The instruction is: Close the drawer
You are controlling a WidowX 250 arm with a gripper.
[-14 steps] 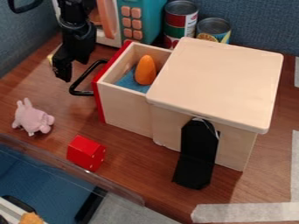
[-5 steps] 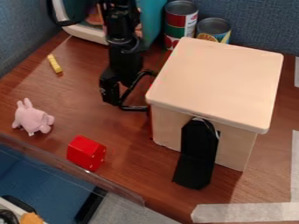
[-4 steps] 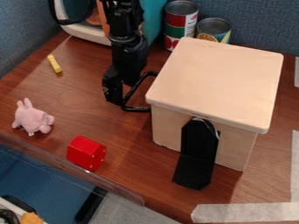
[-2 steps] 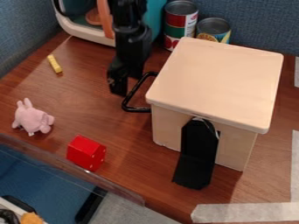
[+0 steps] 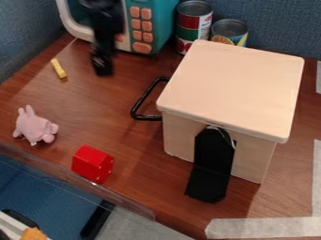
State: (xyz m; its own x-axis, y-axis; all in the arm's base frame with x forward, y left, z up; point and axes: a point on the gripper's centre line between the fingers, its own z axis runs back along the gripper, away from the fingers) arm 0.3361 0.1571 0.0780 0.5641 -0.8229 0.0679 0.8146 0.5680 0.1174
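Note:
My black gripper [image 5: 103, 65] hangs at the upper left, in front of the toy microwave, apart from the box and its handle. The wooden box [image 5: 235, 86] stands right of centre with its flat lid on top. From its left side sticks out the black drawer handle [image 5: 142, 101]. The drawer is pushed into the box; its red front and the orange object inside are hidden by the lid.
Behind stand a teal toy microwave [image 5: 163, 23] and two cans [image 5: 193, 23]. A yellow stick [image 5: 58, 68], a pink plush toy [image 5: 34, 126] and a red block [image 5: 93, 163] lie to the left. A black ramp-like piece [image 5: 211, 166] leans on the box front.
The drawer went from pulled out to pushed in, moving right. My gripper first moved right to the handle, then backed away up and to the left.

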